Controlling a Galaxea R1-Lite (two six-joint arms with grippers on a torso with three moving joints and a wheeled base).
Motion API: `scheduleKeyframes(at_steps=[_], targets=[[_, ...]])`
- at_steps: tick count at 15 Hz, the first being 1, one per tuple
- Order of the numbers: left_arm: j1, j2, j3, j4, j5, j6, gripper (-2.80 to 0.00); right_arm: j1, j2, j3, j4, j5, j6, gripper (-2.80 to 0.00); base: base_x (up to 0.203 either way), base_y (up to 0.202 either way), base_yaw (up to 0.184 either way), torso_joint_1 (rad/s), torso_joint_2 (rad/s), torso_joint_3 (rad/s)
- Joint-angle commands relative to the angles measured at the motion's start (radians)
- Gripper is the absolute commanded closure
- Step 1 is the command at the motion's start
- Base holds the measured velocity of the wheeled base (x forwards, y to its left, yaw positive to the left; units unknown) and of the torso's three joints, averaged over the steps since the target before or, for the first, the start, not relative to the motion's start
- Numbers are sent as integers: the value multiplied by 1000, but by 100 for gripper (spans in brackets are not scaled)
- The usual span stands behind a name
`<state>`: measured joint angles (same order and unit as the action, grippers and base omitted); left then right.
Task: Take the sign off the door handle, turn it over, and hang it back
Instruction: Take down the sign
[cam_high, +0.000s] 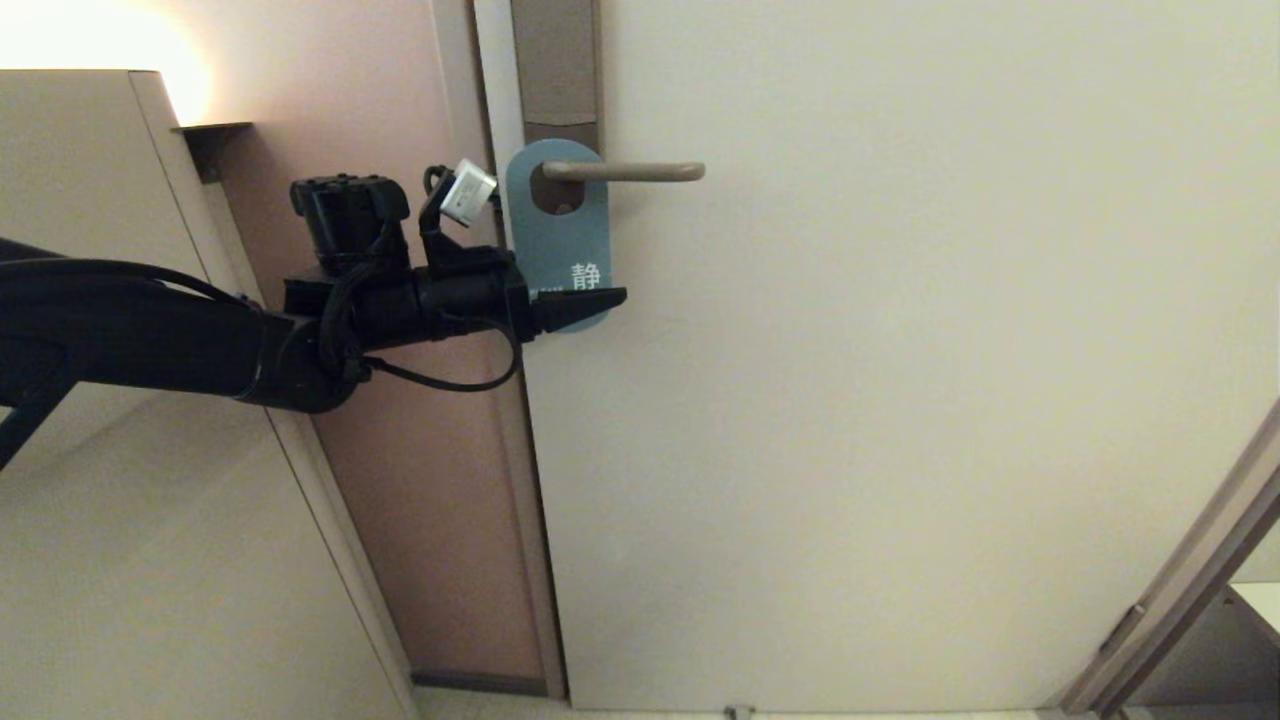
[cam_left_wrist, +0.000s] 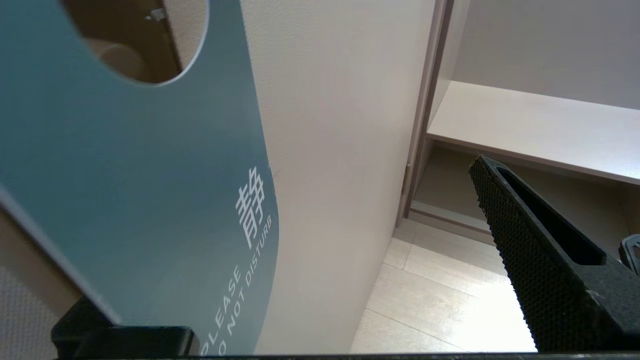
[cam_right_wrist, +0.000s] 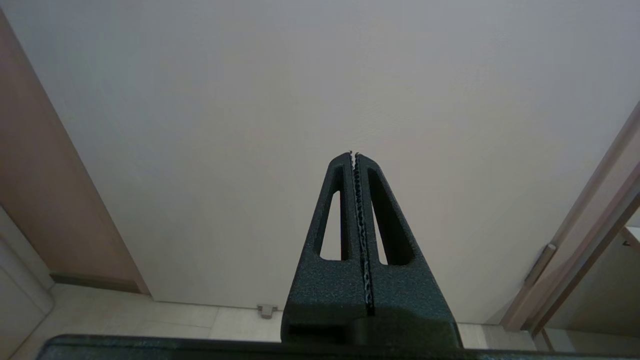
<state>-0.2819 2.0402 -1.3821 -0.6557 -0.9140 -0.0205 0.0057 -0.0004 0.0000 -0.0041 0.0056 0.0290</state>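
The sign (cam_high: 560, 235) hangs by its round hole on the door handle (cam_high: 625, 171), blue face with white text outward, its lower part standing off the door. My left gripper (cam_high: 600, 300) reaches in from the left, level with the sign's lower end, open. In the left wrist view the sign (cam_left_wrist: 125, 190) fills the side by one finger and hides most of that finger. The other finger (cam_left_wrist: 540, 260) stands far off it, so the left gripper (cam_left_wrist: 320, 190) grips nothing. My right gripper (cam_right_wrist: 354, 156) is shut and empty, pointing at the bare door low down, outside the head view.
The pale door (cam_high: 900, 400) fills the view, with the tall lock plate (cam_high: 555, 60) above the handle. Left of it are the door frame (cam_high: 505, 420), a pinkish wall panel (cam_high: 400, 480) and a beige cabinet (cam_high: 110, 500). A doorstop (cam_high: 738, 712) sits at the floor.
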Motion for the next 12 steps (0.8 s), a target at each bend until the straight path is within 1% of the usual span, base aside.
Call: scheduleKeyframes(at_steps=[1,12], targets=[[-2,-2,-2,-4,-5,1,-280,0,0,0,-1,1,0,0,0,0,0,0,0,0],[-29,-26,0,-4,-3,2,-280,0,0,0,-1,1,0,0,0,0,0,0,0,0]])
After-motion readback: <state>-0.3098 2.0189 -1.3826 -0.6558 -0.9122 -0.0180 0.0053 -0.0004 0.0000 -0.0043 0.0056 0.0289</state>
